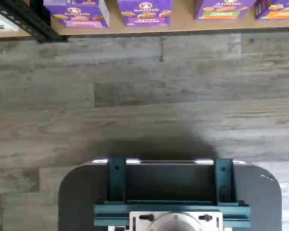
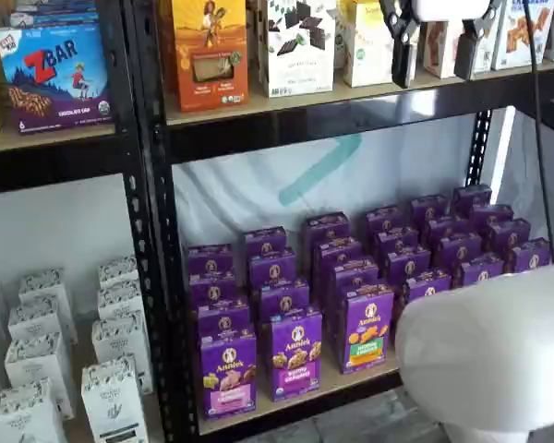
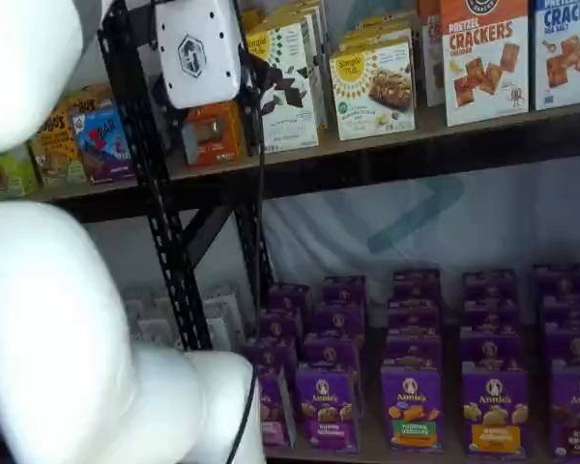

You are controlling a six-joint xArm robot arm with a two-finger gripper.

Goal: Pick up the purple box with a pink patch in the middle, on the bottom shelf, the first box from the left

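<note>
Below the wrist camera lies grey plank floor (image 1: 144, 96), with the dark mount (image 1: 171, 192) and its teal brackets at the near edge. At the far edge runs the bottom shelf (image 1: 183, 26), tan board with a row of purple cartons standing along its front. The purple box (image 1: 77, 13) with the pink band is the end carton, just beside the black upright (image 1: 29, 21). No fingers show in this view.

Seen in a shelf view, the gripper (image 2: 436, 41) hangs from the top edge in front of the upper shelf (image 2: 332, 97); two black fingers stand well apart with a plain gap between them, and nothing is held. A black cable (image 2: 535, 120) drops beside it. The purple box (image 2: 227, 372) stands upright at the front corner of the bottom shelf (image 2: 351, 386), next to a carton with a purple band (image 2: 295, 353) and then one with a green band (image 2: 367, 328). The box is far below the gripper and off to its side, with no contact.

Seen in a shelf view from the other side, the white gripper body (image 3: 195, 50) sits high by the upright (image 3: 155, 193); its fingers show just below it, open apart. The white arm (image 3: 48, 329) fills the near side and hides most of the purple box (image 3: 274, 406), of which only an edge shows.
</note>
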